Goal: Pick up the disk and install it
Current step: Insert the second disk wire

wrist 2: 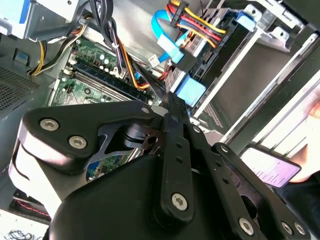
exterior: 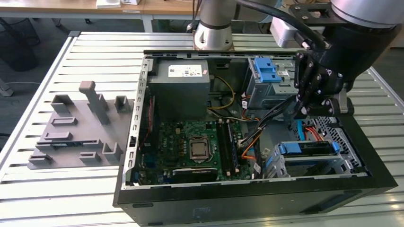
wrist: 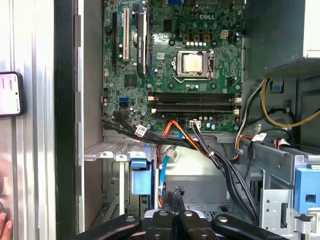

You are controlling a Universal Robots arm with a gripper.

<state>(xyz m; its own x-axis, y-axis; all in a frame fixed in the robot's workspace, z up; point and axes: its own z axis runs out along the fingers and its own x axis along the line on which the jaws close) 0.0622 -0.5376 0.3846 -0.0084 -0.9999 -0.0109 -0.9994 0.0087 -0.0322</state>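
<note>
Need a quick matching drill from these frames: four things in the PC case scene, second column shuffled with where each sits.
Things:
1. disk
2. gripper
3. grey fixture block
4. CPU socket

Places:
A. on the slatted table, off the case's side at the exterior view's left
B. middle of the green motherboard
C. in the metal cage at the case's corner, toward the exterior view's right
D. inside the open case, above the orange and blue cables

Pairs: 1-C, 2-D, 3-A, 4-B
</note>
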